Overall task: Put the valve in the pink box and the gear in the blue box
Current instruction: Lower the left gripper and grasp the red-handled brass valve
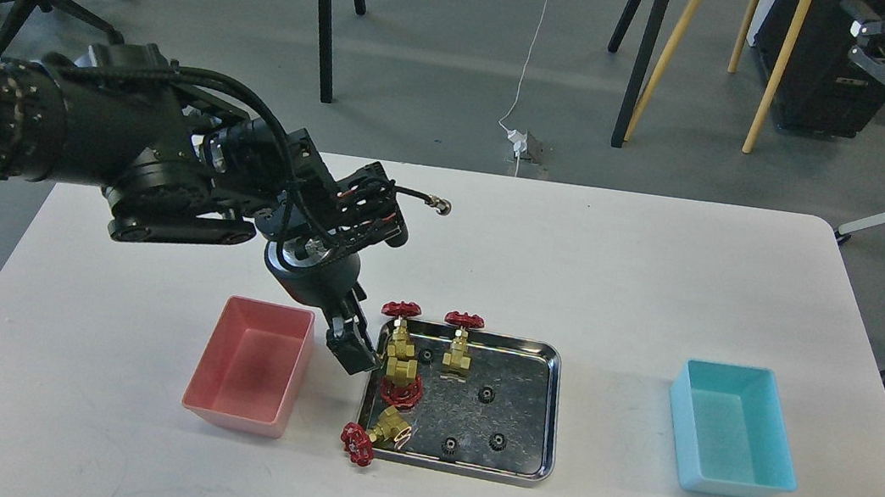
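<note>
Four brass valves with red handwheels are in the left half of a shiny metal tray [550, 417]: two upright at the back [400, 337] [458, 351], one in the middle [401, 384], and one lying at the front-left corner [375, 435] with its wheel over the rim. Several tiny black gears [485, 394] lie in the tray. The pink box [252, 365] is left of the tray and the blue box [731, 428] is right of it; both are empty. My left gripper [352, 350] points down just outside the tray's left rim, beside the back-left valve, and holds nothing I can see. My right gripper [867, 39] is high at the top right, with its fingers apart.
The white table [620, 263] carries only the tray and the two boxes. My left arm's bulk and cables [162, 169] hang over the table's left rear. Chair legs, stands and a black case are on the floor beyond the table.
</note>
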Tool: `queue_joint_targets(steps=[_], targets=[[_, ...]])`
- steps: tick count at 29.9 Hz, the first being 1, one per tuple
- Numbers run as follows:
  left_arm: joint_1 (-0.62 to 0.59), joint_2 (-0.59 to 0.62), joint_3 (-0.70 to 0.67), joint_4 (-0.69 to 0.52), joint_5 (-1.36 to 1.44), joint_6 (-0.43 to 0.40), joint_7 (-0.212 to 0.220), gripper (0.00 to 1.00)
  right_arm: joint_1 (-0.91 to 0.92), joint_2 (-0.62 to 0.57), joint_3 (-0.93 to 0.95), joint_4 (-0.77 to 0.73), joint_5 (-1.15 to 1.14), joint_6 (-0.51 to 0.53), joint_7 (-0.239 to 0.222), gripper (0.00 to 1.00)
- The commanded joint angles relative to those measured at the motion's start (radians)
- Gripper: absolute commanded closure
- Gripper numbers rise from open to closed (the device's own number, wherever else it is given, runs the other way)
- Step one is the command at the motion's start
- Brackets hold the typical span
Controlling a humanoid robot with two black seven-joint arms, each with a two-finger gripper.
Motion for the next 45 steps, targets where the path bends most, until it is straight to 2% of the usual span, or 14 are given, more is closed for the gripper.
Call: queue_joint_targets(steps=[1,10,20,32,35,45], targets=[[0.022,-0.019,-0.006,-0.001,-0.004,0.063,0.000,0.03,-0.008,-0.009,0.001,0.001,0.000,0.000,0.000,0.01],[0.111,-0.048,-0.025,0.051,0.004,0.090,0.000,0.03,-0.011,-0.027,0.001,0.001,0.000,0.000,0.000,0.01],[0.147,-0.070,-0.031,0.096,0.007,0.091,0.000,0.05,-0.025,-0.030,0.001,0.003,0.000,0.000,0.000,0.01],[0.180,-0.091,-0.028,0.140,0.010,0.110,0.000,0.23,-0.031,-0.035,0.001,0.004,0.008,0.000,0.000,0.01],[0.181,-0.091,-0.026,0.142,0.011,0.110,0.000,0.31,-0.034,-0.035,0.002,0.006,0.008,0.000,0.000,0.01],[0.197,-0.091,-0.023,0.149,0.031,0.113,0.000,0.36,-0.036,-0.036,0.002,0.006,0.008,0.000,0.000,0.01]])
